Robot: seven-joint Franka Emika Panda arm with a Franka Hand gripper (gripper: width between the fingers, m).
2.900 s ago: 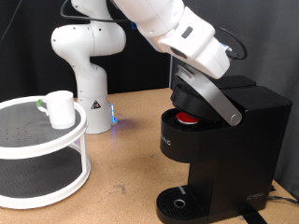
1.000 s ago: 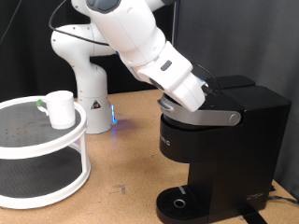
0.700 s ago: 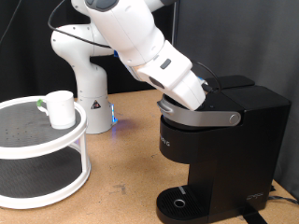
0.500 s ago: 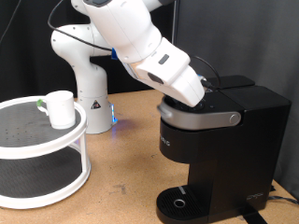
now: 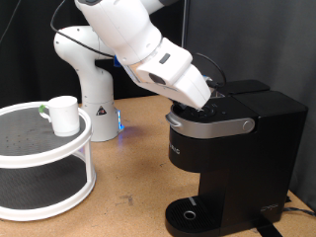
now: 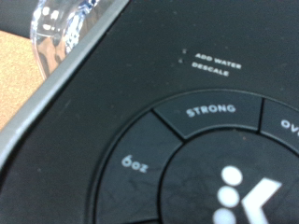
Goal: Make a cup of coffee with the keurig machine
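Gripper fingers are hidden in both views, so whether they are spread or closed cannot be told; the white arm's hand (image 5: pixel 183 87) is seen pressed down right at the top of the keurig machine (image 5: pixel 237 158), just above its lid. The grey lid handle (image 5: pixel 212 123) is seen lowered flat across the machine's front, with the lid closed. In the wrist view the machine's black button panel (image 6: pixel 201 140) fills the picture at very close range, and the labels "STRONG", "6oz", "ADD WATER" and "DESCALE" can be read. The round drip tray (image 5: pixel 191 214) lies at the machine's foot with no vessel on it. The cup (image 5: pixel 63 115) is found well apart from the machine, toward the exterior view's left, standing upright on the upper shelf of a white two-tier round rack (image 5: pixel 49 158).
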